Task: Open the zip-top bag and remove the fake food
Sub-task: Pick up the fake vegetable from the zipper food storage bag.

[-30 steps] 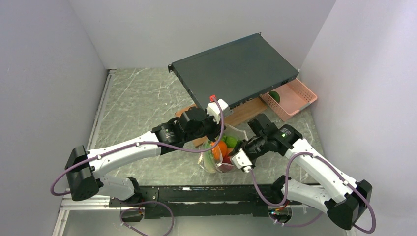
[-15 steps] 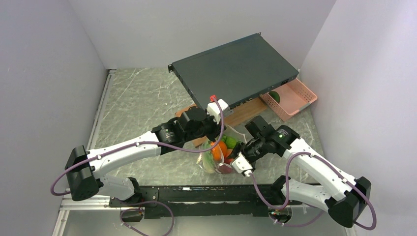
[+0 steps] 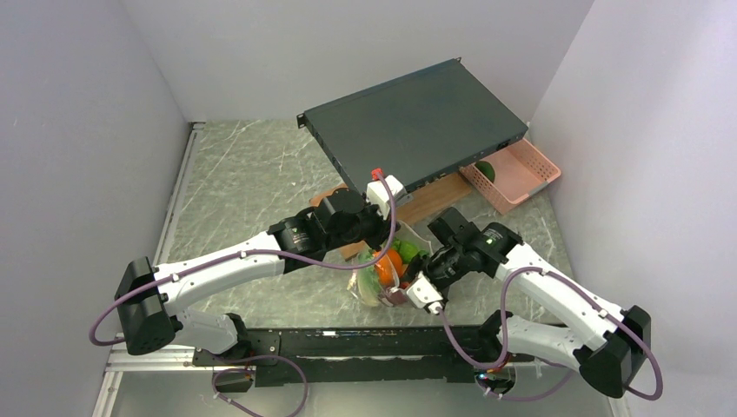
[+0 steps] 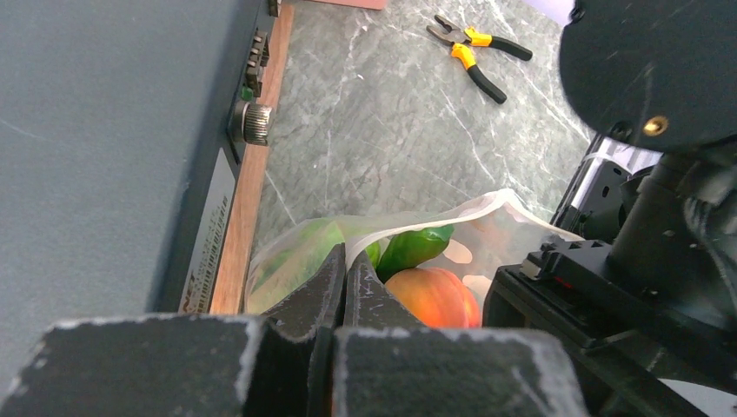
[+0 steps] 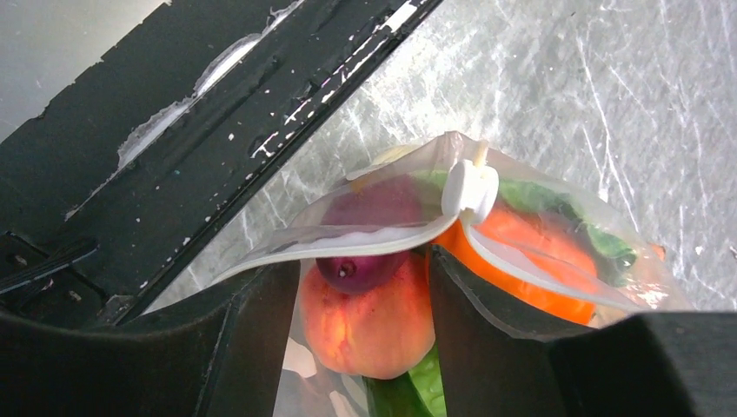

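The top external view looks down from above and behind the arm bases over the whole table (image 3: 243, 174). The left wrist view looks closely past the left gripper (image 4: 345, 261) toward the right arm. The right wrist view looks past the right gripper (image 5: 356, 265) toward the near edge. All three views share the zip-top bag (image 3: 369, 287).

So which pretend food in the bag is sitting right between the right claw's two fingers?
The round peachy-orange fruit, under the small purple piece. The bigger orange one sits outside the fingers.
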{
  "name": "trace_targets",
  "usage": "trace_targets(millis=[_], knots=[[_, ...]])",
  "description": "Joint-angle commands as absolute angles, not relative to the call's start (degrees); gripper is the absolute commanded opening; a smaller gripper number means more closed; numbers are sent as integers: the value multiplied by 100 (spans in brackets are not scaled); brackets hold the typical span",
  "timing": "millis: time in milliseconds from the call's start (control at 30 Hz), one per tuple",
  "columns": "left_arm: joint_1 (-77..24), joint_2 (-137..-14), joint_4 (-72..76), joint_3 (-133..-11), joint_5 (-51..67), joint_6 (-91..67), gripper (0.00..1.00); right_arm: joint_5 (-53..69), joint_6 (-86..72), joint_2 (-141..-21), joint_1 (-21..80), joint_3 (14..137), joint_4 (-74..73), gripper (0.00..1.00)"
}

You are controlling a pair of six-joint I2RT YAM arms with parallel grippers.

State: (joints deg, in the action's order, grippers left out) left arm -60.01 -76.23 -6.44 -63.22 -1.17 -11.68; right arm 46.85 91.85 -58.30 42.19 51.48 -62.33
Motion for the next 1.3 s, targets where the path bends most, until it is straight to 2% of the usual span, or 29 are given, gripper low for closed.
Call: trace_targets(millis=[0, 400, 500, 600, 633, 800, 1067, 1267], knots=[[-5968, -7687, -80, -6380, 129, -1129, 0, 4687, 9003, -5909, 4322, 4936, -5771, 57], [-5968, -7690, -70, -6347, 139, -1107, 0, 4632, 8415, -5880, 4333, 4822, -5337, 31], [-5968, -7703, -62, -6338, 158, -1102, 0, 4738, 8311, -5836, 4329, 4845, -5373, 32], [-5969, -7724, -62, -6368, 159, -1102, 0, 4900, 8211, -5806, 4332, 4805, -5385, 44], [-5968, -7730, -73, -6373, 159, -1101, 0, 4949, 8157, -5808, 4329, 4782, -5365, 45], [-5968, -7709, -71, -6348, 132, -1130, 0, 5201, 7886, -5787, 4332, 4649, -5171, 44], [-5969, -7687, -94, -6324, 114, -1153, 0, 5197, 7345, -5657, 4301, 4673, -4974, 22], [-5968, -7601, -113, -6266, 45, -1146, 0, 5449, 6393, -5498, 3736, 4997, -4597, 11]])
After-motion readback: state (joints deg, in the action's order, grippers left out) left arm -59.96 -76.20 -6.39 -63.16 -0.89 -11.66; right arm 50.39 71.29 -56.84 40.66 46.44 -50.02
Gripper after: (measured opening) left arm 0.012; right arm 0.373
